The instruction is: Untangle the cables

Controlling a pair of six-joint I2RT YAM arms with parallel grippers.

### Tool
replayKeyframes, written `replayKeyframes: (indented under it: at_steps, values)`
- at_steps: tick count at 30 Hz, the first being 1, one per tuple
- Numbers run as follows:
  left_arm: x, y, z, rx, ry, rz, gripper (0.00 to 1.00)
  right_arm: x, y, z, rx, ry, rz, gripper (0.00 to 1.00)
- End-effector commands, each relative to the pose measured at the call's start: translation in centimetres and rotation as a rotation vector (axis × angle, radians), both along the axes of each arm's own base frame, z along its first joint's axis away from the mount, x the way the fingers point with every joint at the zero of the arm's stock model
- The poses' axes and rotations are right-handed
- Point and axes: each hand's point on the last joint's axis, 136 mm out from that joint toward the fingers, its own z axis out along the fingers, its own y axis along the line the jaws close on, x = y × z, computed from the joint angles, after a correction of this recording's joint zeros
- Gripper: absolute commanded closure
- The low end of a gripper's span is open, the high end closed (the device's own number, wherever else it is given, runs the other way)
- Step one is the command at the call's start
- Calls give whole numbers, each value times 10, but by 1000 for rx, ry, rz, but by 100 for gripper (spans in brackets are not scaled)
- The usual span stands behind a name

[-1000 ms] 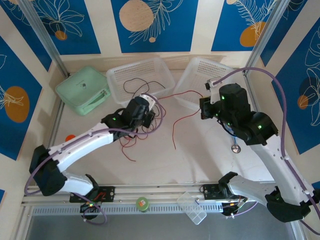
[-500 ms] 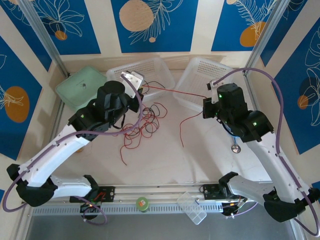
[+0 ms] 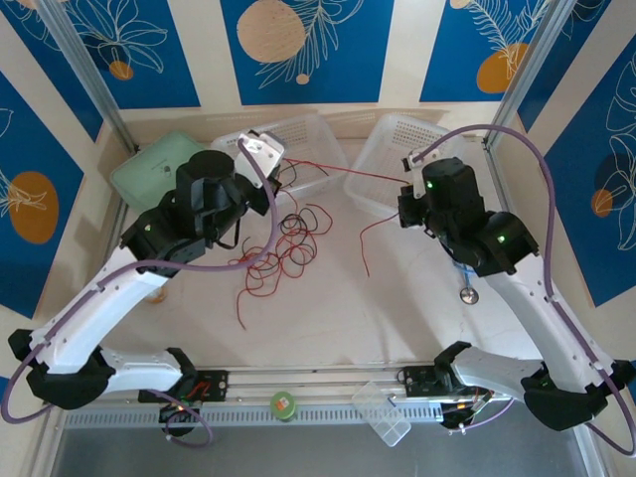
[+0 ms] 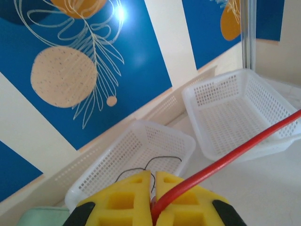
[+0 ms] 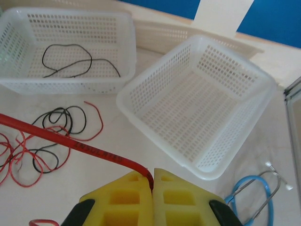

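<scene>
Plainly, one red cable (image 3: pixel 348 175) is stretched taut above the table (image 3: pixel 417 318), pinched by the left gripper (image 4: pixel 153 178) at one side and the right gripper (image 5: pixel 153 178) at the other, each pair of yellow pads pressed together on it. Beneath it, the other cables (image 3: pixel 283 243), red and black, lie in a loose heap. Beyond, one black cable (image 5: pixel 70 61) rests inside the left white basket (image 5: pixel 127 42).

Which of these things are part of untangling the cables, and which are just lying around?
Part of the job: red cable pinched by left gripper and right gripper; pile of red and black cables; black cable in basket.
Lying about: green case; stethoscope; clear box.
</scene>
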Motion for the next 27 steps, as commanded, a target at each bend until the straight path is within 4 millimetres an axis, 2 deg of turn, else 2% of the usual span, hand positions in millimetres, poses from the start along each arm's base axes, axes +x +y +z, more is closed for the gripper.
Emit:
replayKeyframes:
  at_steps: [1, 5, 11, 16, 21, 27]
  values:
    - [-15, 35, 84, -175, -183, 55, 98, -10, -23, 8, -30, 1, -53, 100]
    - [-31, 31, 110, -241, -226, -33, 97, -11, -7, 17, 62, -13, 19, 100]
    - [-53, 34, 149, -303, -304, -117, 97, -9, -2, 35, 126, -46, 32, 100]
    - [-74, 40, 169, -367, -357, -189, 95, -14, 3, 53, 201, -75, 70, 100]
    - [-73, 45, 161, -359, -355, -165, 94, -11, -1, 55, 203, -86, 57, 100]
    - [-54, 35, 129, -300, -299, -121, 92, 4, -20, 53, 102, -104, -29, 100]
